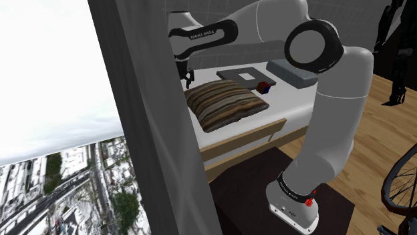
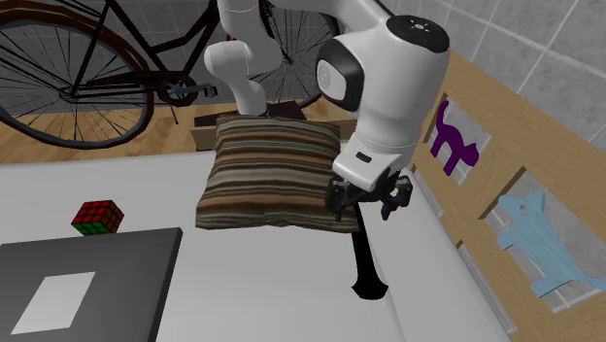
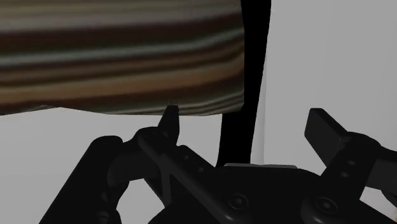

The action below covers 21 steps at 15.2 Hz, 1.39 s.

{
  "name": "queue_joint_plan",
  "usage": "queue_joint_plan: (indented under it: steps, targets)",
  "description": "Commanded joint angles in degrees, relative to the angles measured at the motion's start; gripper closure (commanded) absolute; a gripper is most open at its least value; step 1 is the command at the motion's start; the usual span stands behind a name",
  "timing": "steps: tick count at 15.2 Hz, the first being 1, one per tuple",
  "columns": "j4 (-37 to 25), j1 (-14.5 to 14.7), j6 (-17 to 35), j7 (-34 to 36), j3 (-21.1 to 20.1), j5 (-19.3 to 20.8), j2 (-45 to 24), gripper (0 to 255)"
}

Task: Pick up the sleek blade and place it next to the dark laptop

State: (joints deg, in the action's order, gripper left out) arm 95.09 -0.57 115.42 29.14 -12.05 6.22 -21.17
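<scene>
My hand (image 2: 368, 201) spread apart over knife (image 2: 363, 260) on bed (image 2: 272, 287). Knife looks thin, stiff, slick; pinch across narrow middle.

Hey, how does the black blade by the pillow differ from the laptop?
The blade is thin, long and black; the laptop is a broad grey slab with a pale rectangle. The blade lies beside the striped pillow, the laptop apart from it. Both lie flat on the white bed.
</scene>
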Motion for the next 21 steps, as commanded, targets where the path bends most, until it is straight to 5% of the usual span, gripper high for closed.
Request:
queue_joint_plan:
  steps: [1, 17, 18, 21]
  targets:
    - [-5.75, 0.66, -0.96, 1.86, 0.61, 0.73, -5.15, 0]
    - [-3.41, 0.76, 3.8, 2.36, 1.0, 1.32, -7.62, 0]
    - [-3.4, 0.75, 3.81, 2.36, 0.99, 1.32, -7.62, 255]
    - [-3.49, 0.76, 3.82, 2.36, 1.0, 1.33, -7.71, 255]
